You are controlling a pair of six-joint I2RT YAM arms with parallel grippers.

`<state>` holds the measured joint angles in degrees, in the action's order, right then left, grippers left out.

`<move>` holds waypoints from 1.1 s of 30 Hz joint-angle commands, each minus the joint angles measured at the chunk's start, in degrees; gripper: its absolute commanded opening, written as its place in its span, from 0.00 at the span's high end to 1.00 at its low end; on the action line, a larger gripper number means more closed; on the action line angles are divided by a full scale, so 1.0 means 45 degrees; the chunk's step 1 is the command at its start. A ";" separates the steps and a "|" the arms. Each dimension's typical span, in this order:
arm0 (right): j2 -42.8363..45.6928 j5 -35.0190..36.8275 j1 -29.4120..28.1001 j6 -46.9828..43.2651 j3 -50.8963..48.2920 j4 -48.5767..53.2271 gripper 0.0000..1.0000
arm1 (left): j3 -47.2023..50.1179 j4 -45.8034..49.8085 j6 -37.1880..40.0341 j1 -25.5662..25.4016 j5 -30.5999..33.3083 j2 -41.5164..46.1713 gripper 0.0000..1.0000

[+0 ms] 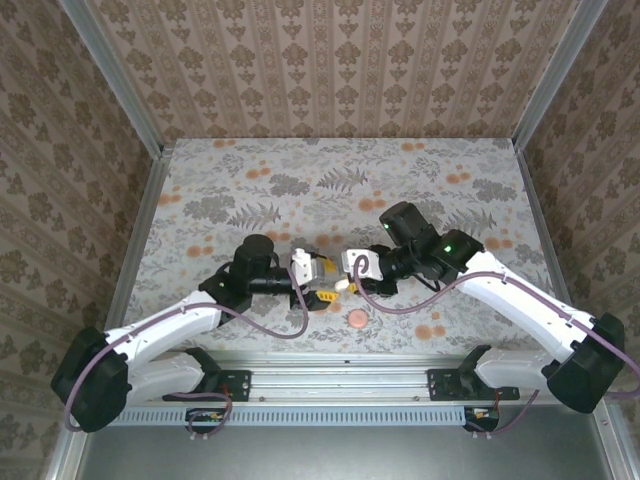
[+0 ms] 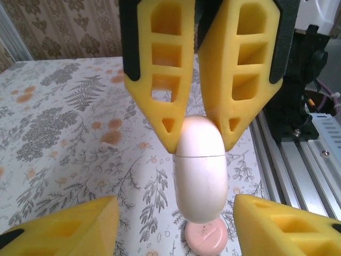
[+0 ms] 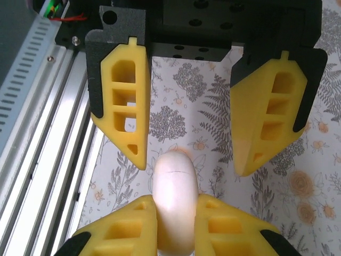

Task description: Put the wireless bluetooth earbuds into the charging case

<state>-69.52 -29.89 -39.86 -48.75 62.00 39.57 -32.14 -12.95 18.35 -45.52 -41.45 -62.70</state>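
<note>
Pink disc (image 2: 206, 238) lies on the flowered table (image 1: 300, 180) beside the near rail (image 1: 340, 375). Above it, the right gripper (image 3: 175, 208) is clenched on the closed white charging case (image 2: 200, 181). The left gripper (image 2: 173, 205) is released, fingers either side and apparently clear of it.

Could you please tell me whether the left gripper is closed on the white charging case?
No; the left gripper stands open, its fingers clear of the white charging case, which the right gripper is clamping.
</note>
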 commanded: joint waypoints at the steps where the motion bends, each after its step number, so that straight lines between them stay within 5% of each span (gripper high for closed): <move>1: -0.0181 0.0777 -0.0289 -0.0470 0.0444 0.0402 0.88 | -0.0512 0.0613 0.0569 -0.0247 0.0000 -0.0356 0.42; 6: -0.0430 0.0895 -0.0498 -0.0492 0.0587 0.0407 0.88 | -0.0645 0.0623 0.0666 -0.0392 -0.0161 -0.0511 0.43; 22: -0.0475 0.0611 -0.0674 -0.0312 0.0492 -0.0021 0.86 | -0.0807 0.0615 0.0532 -0.0525 -0.0391 -0.0647 0.81; 27: 0.0216 0.1309 -0.0480 0.0774 -0.0657 -0.1521 0.58 | -0.0455 0.0105 0.0338 -0.0513 -0.0185 -0.0449 0.85; 33: 0.1132 0.0603 0.0062 0.1777 -0.2066 -0.3015 0.48 | 0.0029 -0.0939 -0.0376 -0.0453 -0.0361 -0.0366 0.86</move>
<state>-66.37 -25.67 -40.29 -43.81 54.46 30.44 -33.04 -13.54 19.00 -47.55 -41.78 -65.19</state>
